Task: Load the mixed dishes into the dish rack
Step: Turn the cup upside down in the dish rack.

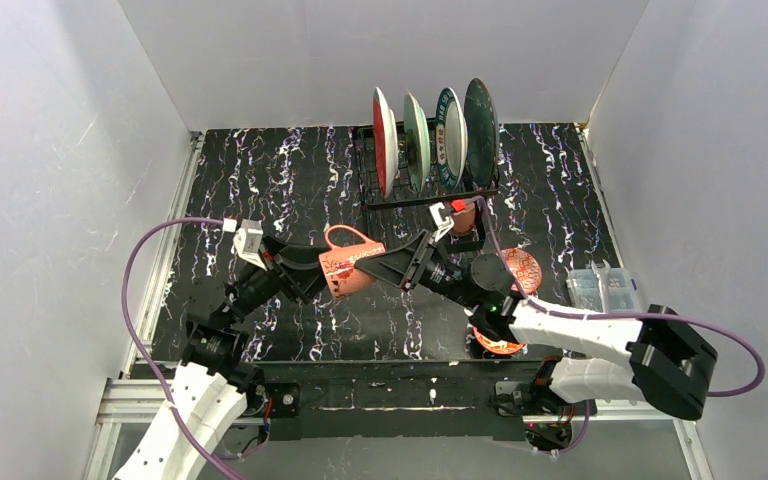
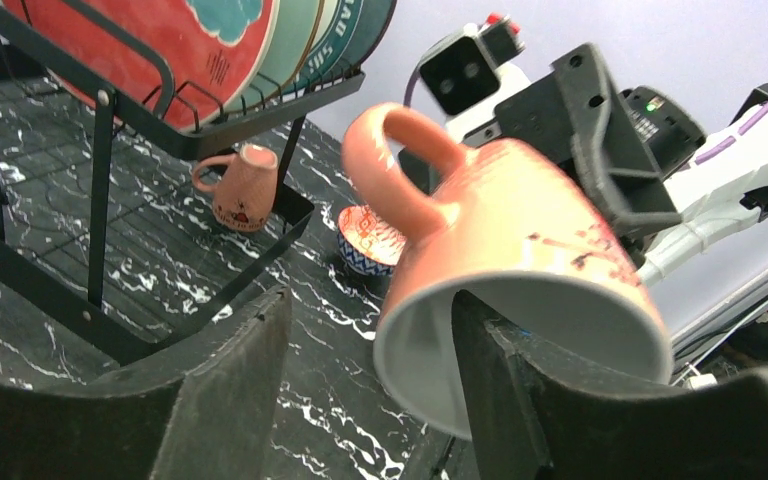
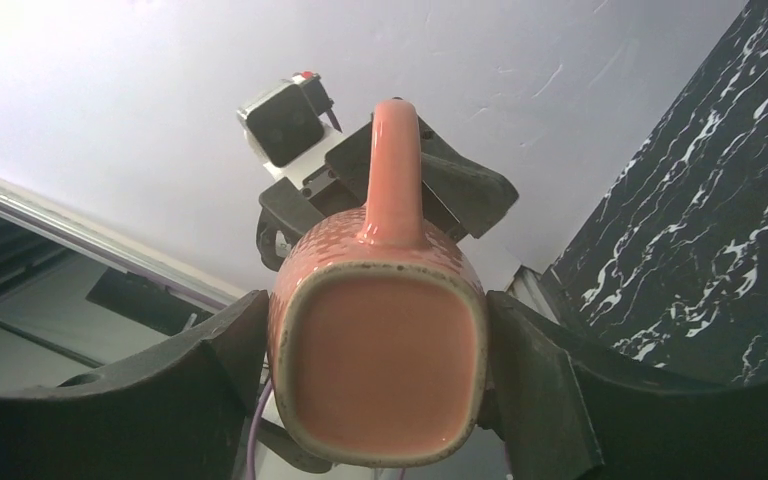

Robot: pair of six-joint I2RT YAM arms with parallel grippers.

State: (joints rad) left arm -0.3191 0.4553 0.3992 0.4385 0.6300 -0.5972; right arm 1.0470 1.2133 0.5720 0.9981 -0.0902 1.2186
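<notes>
Mug [image 1: 352,270] in the air over mid-desk [image 1: 260,180], on the near side of the rack [image 1: 380,200] — lying sideways, long axis left–right, mouth toward the left arm, handle up. Right pincer [image 3: 375,370] clamps its base end — left pincer [image 2: 368,310] stands apart, one finger across the mouth.

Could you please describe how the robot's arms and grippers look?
The left arm and right arm have white shells and black joints, each trailing a purple cable. The left gripper and right gripper are black, with two wedge-shaped fingers and a white camera box.
</notes>
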